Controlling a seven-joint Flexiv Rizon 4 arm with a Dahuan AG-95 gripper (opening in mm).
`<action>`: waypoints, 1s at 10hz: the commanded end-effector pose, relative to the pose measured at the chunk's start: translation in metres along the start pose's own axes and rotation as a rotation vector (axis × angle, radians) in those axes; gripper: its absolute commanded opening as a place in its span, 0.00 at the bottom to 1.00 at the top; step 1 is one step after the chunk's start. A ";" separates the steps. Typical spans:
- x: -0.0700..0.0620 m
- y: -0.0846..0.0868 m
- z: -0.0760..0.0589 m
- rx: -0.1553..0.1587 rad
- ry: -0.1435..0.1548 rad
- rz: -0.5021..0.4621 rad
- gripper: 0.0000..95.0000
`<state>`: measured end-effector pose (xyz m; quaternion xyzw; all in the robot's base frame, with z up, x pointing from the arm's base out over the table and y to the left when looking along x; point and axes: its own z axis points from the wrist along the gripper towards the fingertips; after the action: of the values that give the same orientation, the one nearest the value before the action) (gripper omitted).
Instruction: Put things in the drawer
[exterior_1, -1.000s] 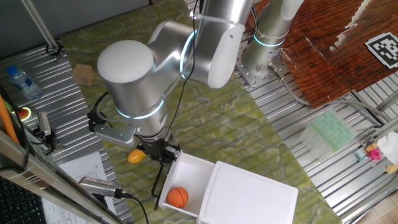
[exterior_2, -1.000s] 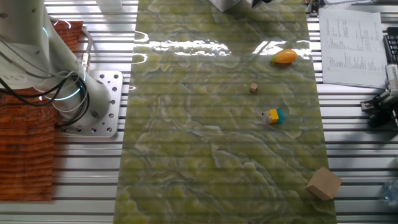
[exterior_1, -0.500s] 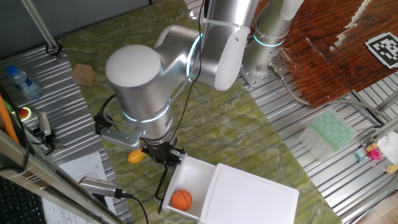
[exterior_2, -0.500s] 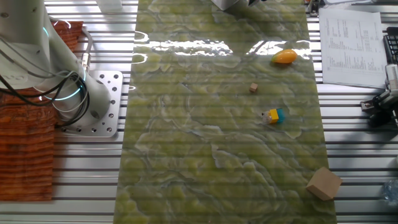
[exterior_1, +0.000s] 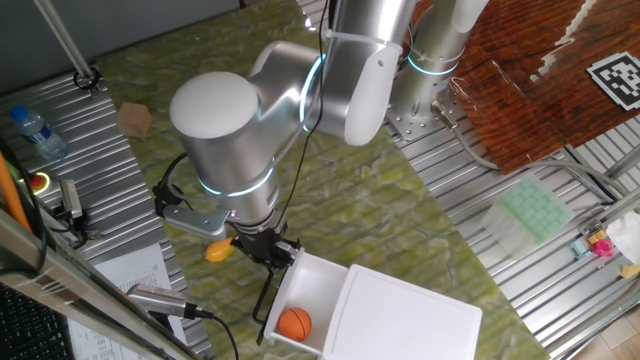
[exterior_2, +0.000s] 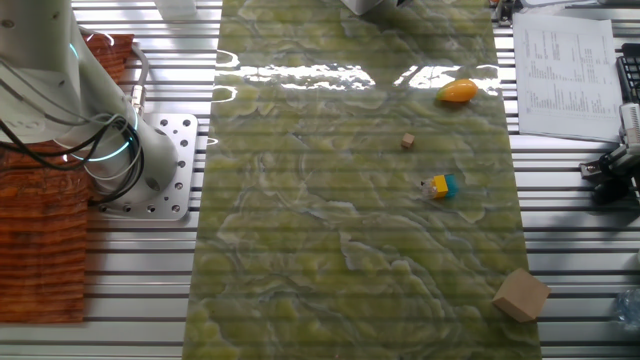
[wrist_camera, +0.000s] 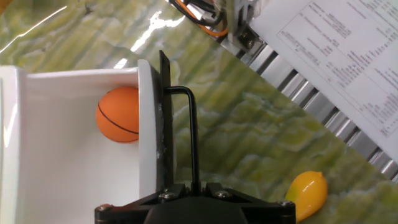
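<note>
Hand (wrist_camera: 193, 186) pinched on the black handle (wrist_camera: 186, 134) of the white drawer (exterior_1: 315, 285), orange ball (wrist_camera: 118, 114) inside against the front wall, mango (wrist_camera: 306, 194) on the green table (exterior_2: 350, 200) just beside (yellow-and-teal block (exterior_2: 438, 186), tiny brown cube (exterior_2: 407, 142) well apart) — drawer partly open.

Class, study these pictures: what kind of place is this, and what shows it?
Probably a robotics lab: a robot arm bolted to a slotted metal table, a printed marker tag, and small toys like a basketball in a drawer.

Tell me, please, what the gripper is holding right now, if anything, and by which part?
The gripper is on the drawer's black bar handle, near one end; the fingers are hidden, so a firm clamp cannot be confirmed.
</note>
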<state>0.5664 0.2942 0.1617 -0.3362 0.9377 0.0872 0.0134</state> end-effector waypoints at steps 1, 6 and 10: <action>-0.002 0.003 0.000 -0.014 -0.003 0.013 0.00; -0.002 0.005 -0.001 -0.030 0.010 0.018 0.00; -0.001 0.005 -0.001 -0.029 0.011 -0.009 0.20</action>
<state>0.5644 0.2989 0.1639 -0.3421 0.9344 0.0992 0.0042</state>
